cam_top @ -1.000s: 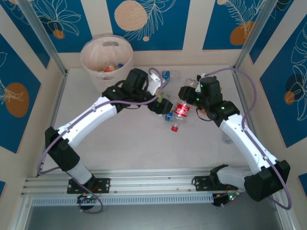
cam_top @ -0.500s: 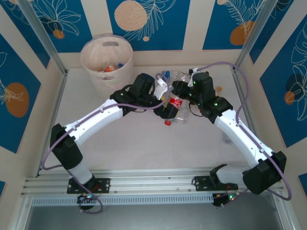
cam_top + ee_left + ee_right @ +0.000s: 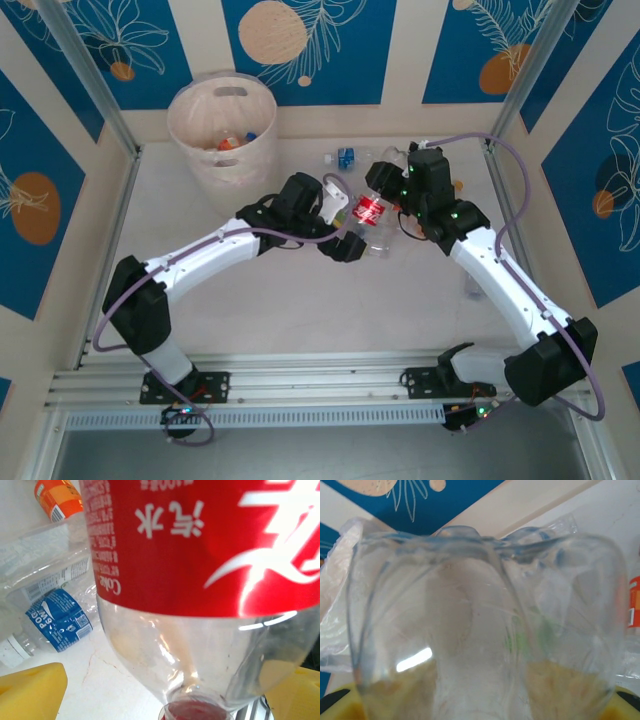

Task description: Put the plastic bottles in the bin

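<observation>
While the right gripper (image 3: pixel 388 193) held its fingers clamped on the clear base end of a red-labelled bottle (image 3: pixel 370 212), the left gripper (image 3: pixel 345 240) stood with its yellow fingers (image 3: pixel 30 692) spread wide, one on either side of the bottle's red-capped neck and not gripping it. The pair met near the middle of the table (image 3: pixel 300 300), slightly toward its far side. The bottle hung clear of the surface.

Seen from the left wrist, the red label carried the word "Coke" in white beside a column of small print, the Chinese characters "汽水" above it, and part of a large white script that ran off the right edge. From the right wrist, the lobed, transparent bottom of the bottle sat between that gripper's yellow pads.

Just beyond the held bottle, on the far side, lay a blue-labelled bottle (image 3: pixel 57 620) with a white cap, its wrapper showing the white letters "POC" over "SW" before curving out of sight. A crushed clear bottle (image 3: pixel 45 565) lay against it, its printing too small to read, and an orange-labelled bottle (image 3: pixel 57 500) lay farther off, its lettering likewise illegible.

The bin (image 3: pixel 222 125) stood in the far left corner of the table, well apart from both grippers, with several bottles (image 3: pixel 230 143) already inside, orange and blue showing among them.
</observation>
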